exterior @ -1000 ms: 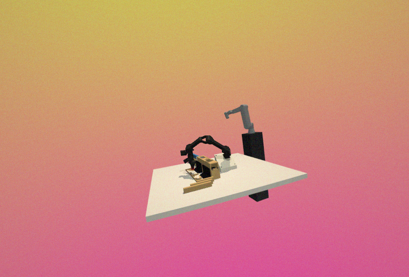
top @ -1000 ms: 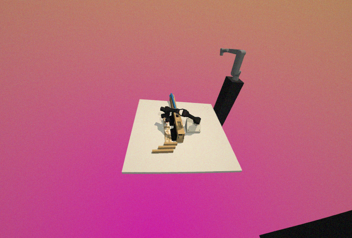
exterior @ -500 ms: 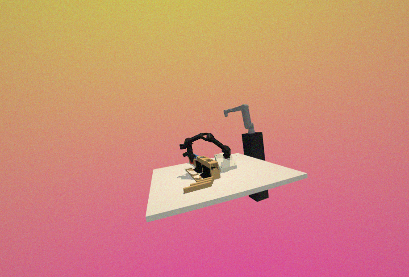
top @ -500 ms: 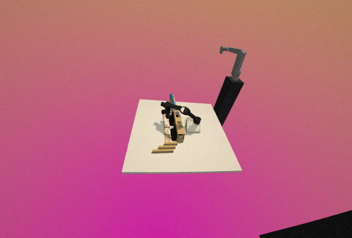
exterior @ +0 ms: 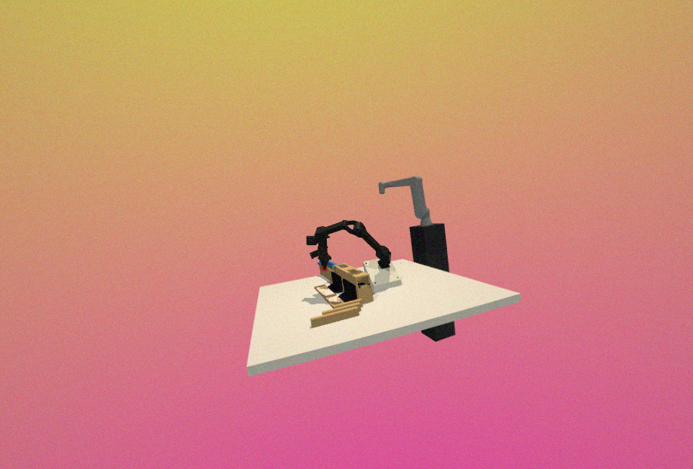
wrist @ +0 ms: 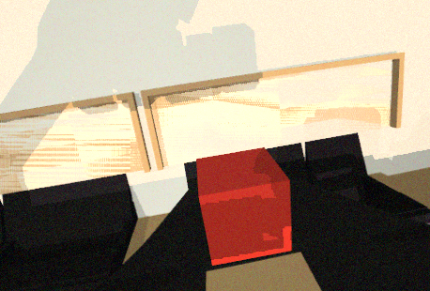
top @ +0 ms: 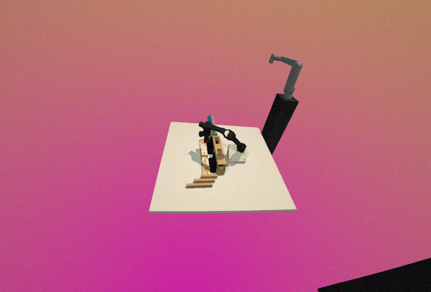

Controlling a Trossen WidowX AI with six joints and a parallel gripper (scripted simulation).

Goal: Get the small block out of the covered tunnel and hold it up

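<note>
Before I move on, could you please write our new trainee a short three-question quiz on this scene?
1. True or false: the gripper is open, with nothing between its fingers.

2. In the top view, how many loose wooden rods lie near the end of the wooden tunnel?
A) one
B) three
C) six

3. Fill in the colour: the block in the wrist view is ____.

Key: 1 false; 2 B; 3 red.
</note>
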